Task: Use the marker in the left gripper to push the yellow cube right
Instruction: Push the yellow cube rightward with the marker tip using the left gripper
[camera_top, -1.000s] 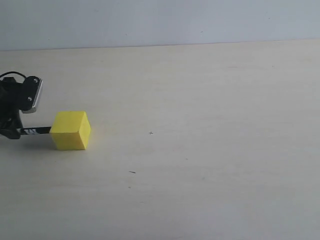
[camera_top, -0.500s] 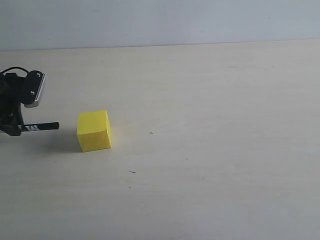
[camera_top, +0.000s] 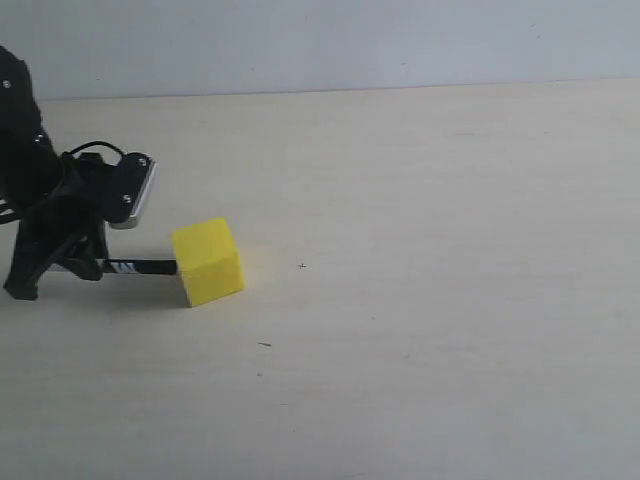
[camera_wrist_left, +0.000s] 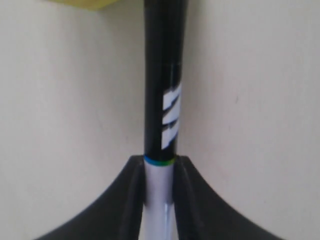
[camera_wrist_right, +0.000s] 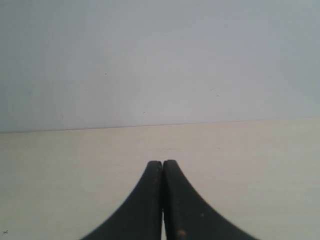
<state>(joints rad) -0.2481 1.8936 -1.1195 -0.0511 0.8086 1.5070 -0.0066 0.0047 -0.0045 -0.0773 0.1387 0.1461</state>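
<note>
The left end effector (camera_wrist_left: 160, 162) is clenched on the marker (camera_top: 140, 267), gripping its white barrel; the marker lies nearly level, low over the worktop (camera_top: 420, 300), its black end meeting the left face of the yellow cube (camera_top: 207, 262); the cube sits on the worktop's left part, slightly turned; the right end effector (camera_wrist_right: 162, 167) is closed, fingers pressed together on nothing.
</note>
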